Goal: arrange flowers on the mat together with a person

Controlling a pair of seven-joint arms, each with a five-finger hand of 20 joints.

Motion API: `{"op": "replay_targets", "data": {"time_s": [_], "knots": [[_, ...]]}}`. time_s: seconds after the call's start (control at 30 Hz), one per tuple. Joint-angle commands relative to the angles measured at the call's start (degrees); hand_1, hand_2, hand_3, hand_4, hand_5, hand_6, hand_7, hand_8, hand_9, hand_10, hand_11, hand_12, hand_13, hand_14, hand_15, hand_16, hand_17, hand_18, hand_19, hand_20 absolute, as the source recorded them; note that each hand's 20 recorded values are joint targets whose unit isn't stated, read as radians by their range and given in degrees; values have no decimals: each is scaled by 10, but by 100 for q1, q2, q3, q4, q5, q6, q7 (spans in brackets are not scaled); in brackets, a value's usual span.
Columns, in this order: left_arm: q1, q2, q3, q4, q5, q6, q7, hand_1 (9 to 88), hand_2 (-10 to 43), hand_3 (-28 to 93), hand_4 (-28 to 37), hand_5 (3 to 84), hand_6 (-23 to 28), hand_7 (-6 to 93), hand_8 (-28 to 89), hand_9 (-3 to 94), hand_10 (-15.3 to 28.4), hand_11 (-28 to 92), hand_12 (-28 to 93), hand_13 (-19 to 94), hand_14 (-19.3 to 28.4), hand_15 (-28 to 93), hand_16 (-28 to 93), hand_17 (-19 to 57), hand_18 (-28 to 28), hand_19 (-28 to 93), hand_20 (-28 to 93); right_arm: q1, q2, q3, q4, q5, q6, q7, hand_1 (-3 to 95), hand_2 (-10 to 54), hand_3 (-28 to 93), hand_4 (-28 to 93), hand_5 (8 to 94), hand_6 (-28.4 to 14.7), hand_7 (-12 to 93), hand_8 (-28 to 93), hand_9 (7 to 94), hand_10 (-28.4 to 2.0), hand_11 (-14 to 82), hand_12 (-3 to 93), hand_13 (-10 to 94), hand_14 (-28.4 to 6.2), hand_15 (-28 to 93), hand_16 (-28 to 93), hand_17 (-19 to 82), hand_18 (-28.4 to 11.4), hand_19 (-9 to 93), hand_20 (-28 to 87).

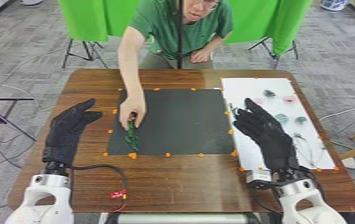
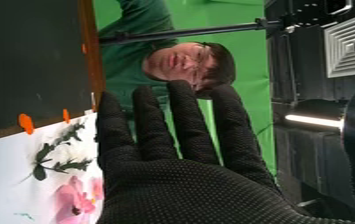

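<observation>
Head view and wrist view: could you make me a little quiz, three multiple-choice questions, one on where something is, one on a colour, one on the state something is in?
1. Where does the green stem at the person's hand lie?
A) On the floor
B) On the left part of the dark mat
C) On the white sheet

2. What colour are the tape marks round the mat?
A) Orange
B) Blue
C) Black

3. How is the robot's right hand?
A) Balled into a fist
B) Curled round a vase
C) Open

Right: B, the stem runs along the mat's left side; A, orange marks dot its edges; C, its fingers are straight.
</observation>
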Motion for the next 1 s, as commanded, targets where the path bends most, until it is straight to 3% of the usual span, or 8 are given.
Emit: {"op": "replay_targets", "data": {"time_s": [0.03, 1.0], "knots": [[57, -40, 3, 3, -28, 42, -57, 270, 29, 622, -206, 502, 32, 148, -63, 546, 142, 265, 165, 378, 183, 218, 37, 21, 150, 127, 188, -29, 4, -20, -1, -13, -4, -26, 80, -24, 782, -173, 318, -27, 49, -66, 366, -150, 32, 109, 274, -151, 64, 143, 160, -158, 54, 208], [1, -28, 22, 10, -14, 13, -39, 270, 29, 625, -208, 502, 28, 156, -66, 542, 138, 270, 164, 379, 179, 213, 39, 23, 149, 123, 190, -31, 16, -47, 26, -80, 76, -156, 97, -54, 781, -178, 330, -25, 57, -72, 378, -151, 34, 106, 288, -131, 78, 126, 167, -149, 49, 218]]}}
